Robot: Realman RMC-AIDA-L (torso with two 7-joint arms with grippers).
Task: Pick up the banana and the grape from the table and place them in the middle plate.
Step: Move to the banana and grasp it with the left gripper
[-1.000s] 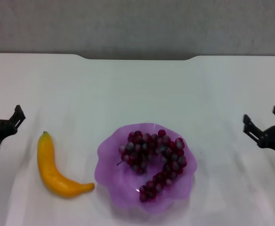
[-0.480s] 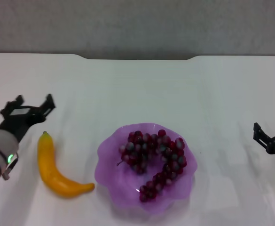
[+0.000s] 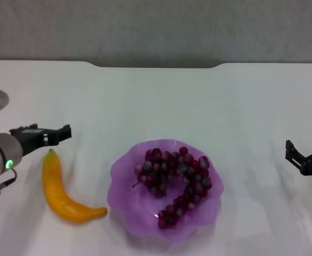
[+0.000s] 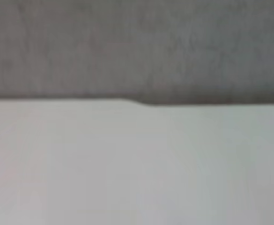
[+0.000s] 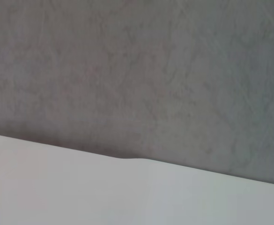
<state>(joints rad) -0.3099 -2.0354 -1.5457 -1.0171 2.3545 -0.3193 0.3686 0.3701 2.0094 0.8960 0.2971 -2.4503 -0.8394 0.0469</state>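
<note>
Left fingers (image 3: pixel 60 134) above glossy curved banana (image 3: pixel 62 191)

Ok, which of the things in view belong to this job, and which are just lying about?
Job:
banana, on the table
grape, in the middle plate
left gripper, above the banana's stem end
right gripper, idle at the right edge

Lying about:
nothing visible

One banana (image 3: pixel 61 193) is lying on the table (image 3: pixel 161 101). One bunch of grape (image 3: pixel 175 178) is sitting in one middle plate (image 3: pixel 125 176). Two grippers are showing: the left gripper (image 3: pixel 57 135) at one side and the right gripper (image 3: pixel 305 156) at the other. One table is carrying everything.
</note>
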